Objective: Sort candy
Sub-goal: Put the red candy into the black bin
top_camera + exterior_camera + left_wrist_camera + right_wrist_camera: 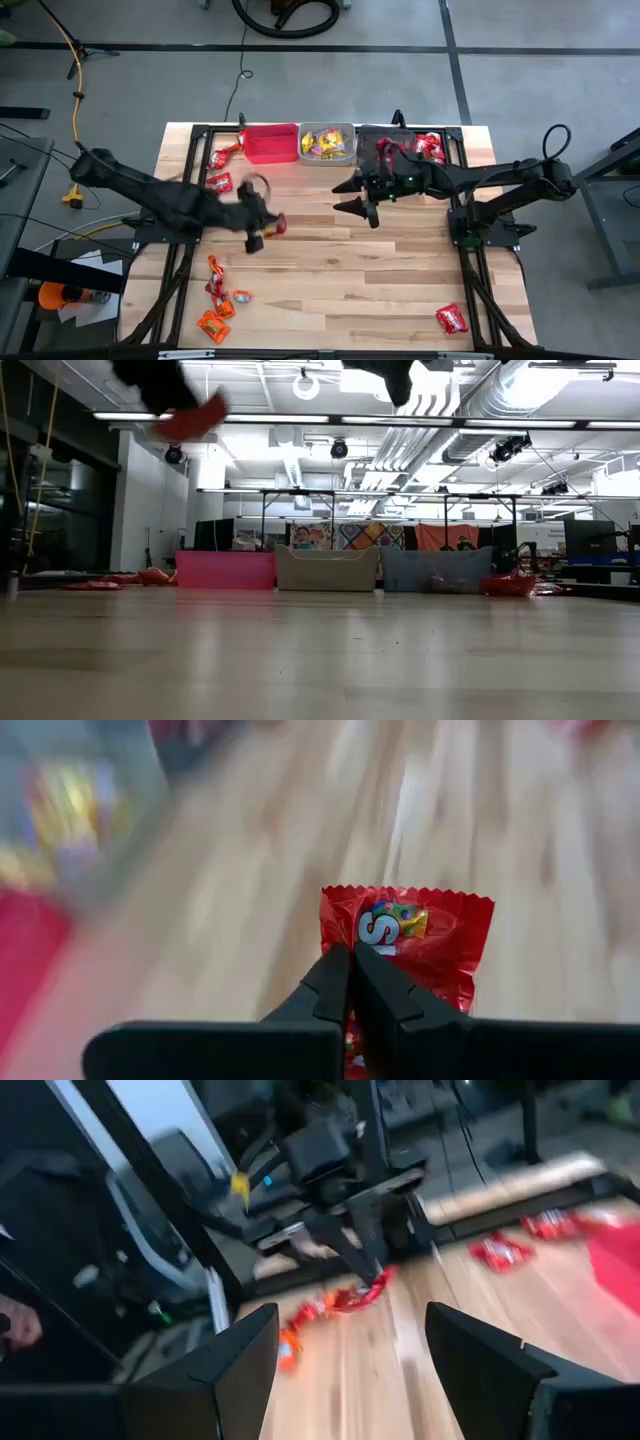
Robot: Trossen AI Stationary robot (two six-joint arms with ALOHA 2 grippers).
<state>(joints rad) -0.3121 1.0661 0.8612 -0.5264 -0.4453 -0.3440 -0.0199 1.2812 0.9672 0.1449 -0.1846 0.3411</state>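
My left gripper (262,235) hangs over the table's middle left, shut on a red candy packet (410,935) with a white S on it. The low view shows that packet (195,418) high above the tabletop. My right gripper (348,197) stands open over the table's middle, in front of the bins, with nothing between its fingers. Three bins stand in a row at the far edge: red (270,143), clear (327,143) with yellow candies, and dark (400,148) with red candies. Several loose candies (214,290) lie flat near the front left. My left gripper pinches the red packet between its two shut fingers (335,985), at the packet's end nearest the wrist (400,975). The rest of the packet sticks out past the fingertips, its printed face showing. It is lifted clear of the table.
Red candies lie beside the red bin (222,157) and a little nearer (219,182), and one sits at the front right (451,319). The black frame rails (180,250) run along both table sides. Bare wood stretches across the table's middle and front.
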